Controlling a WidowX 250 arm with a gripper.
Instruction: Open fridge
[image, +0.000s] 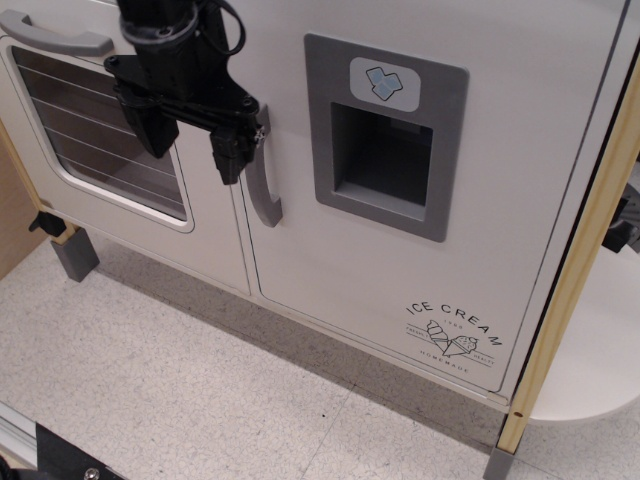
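Observation:
The fridge (340, 270) is a large white door, closed, with a grey recessed dispenser panel (385, 135) and an "ICE CREAM" cone logo (455, 333). Its vertical grey curved handle (266, 175) runs along the door's left edge. My black gripper (192, 148) hangs open and empty just left of the handle, in front of the oven door's right edge. Its right finger (228, 158) is close beside the handle, and I cannot tell if it touches. Its left finger (155, 128) is over the oven window.
A white oven door (100, 130) with a window and a horizontal grey handle (55, 36) stands left of the fridge. A wooden post (580, 260) and a white rounded shelf (600, 350) are at the right. A grey leg (75, 255) stands on the speckled tile floor.

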